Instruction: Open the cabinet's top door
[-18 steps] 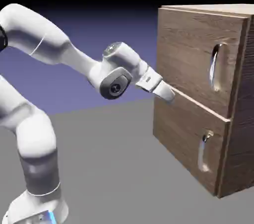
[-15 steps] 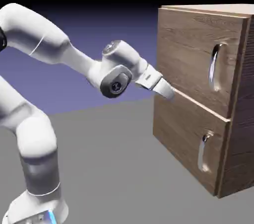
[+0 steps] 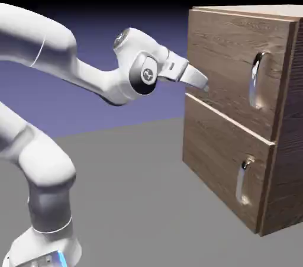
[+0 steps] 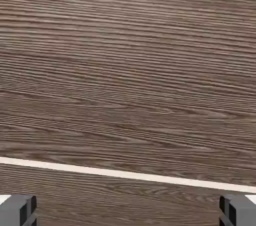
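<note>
In the last half second the claw has risen from the seam between the two panels to the lower left part of the top door, which is closed, so the approach to its silver handle has only begun. The claw is spread wide and holds nothing. The hand view is filled by wood grain and a pale seam line, so the handle does not show there.

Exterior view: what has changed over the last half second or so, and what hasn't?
The gripper rose along the cabinet front, from the seam between the two panels to the lower left part of the top door, and the wrist rolled. It holds nothing; its jaws stand open in the hand view. Both doors stayed shut and neither handle was touched.
</note>
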Action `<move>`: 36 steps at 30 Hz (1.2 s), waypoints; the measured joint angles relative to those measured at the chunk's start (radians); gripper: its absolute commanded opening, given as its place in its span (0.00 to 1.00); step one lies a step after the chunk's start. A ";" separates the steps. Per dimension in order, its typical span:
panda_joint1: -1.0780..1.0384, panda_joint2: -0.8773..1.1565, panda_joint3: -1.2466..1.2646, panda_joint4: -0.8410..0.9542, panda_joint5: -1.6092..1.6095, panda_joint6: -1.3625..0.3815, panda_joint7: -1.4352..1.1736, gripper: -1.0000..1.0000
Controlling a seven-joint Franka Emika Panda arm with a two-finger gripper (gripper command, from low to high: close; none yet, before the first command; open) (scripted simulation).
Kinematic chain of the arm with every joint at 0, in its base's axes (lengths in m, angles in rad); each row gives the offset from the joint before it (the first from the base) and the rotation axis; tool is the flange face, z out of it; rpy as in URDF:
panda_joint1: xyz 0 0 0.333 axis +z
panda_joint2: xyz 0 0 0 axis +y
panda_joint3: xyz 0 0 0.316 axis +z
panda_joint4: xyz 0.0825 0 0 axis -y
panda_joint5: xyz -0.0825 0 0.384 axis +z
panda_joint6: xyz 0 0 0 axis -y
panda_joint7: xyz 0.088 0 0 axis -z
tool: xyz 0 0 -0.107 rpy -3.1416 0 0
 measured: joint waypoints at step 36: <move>0.533 -0.207 -0.601 0.273 -1.566 -0.080 1.150 0.50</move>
